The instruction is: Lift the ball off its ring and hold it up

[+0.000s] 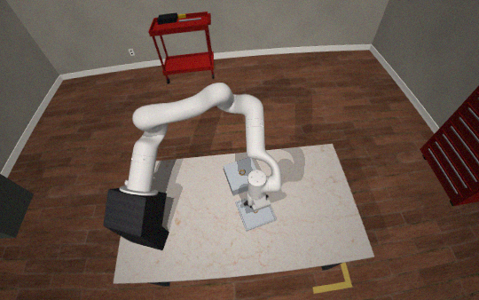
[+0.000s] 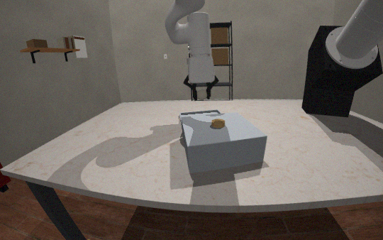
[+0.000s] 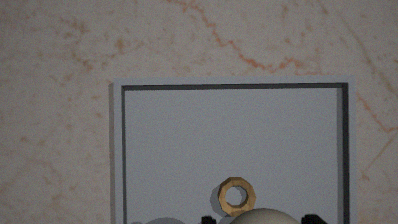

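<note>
A pale ball (image 3: 260, 217) is held between the jaws of the gripper (image 2: 201, 93), which are closed on it at about half their range; in the wrist view only the ball's upper curve is seen at the bottom edge, flanked by dark fingertips. The gripper is carried high above the desk (image 2: 106, 149), well clear of the grey box (image 2: 227, 145) below. The brass ring (image 3: 237, 193) is left bare in the shallow tray behind the box, with its hole open, so the ball is judged to have been raised well off its seat. The wrist is pointed straight down, presumably so that the ball is pinched evenly from both sides and cannot roll out. The lift is judged to be done or nearly so, and what remains is a steady hold. A slip is judged the main risk, since a round surface is gripped by flat pads.
</note>
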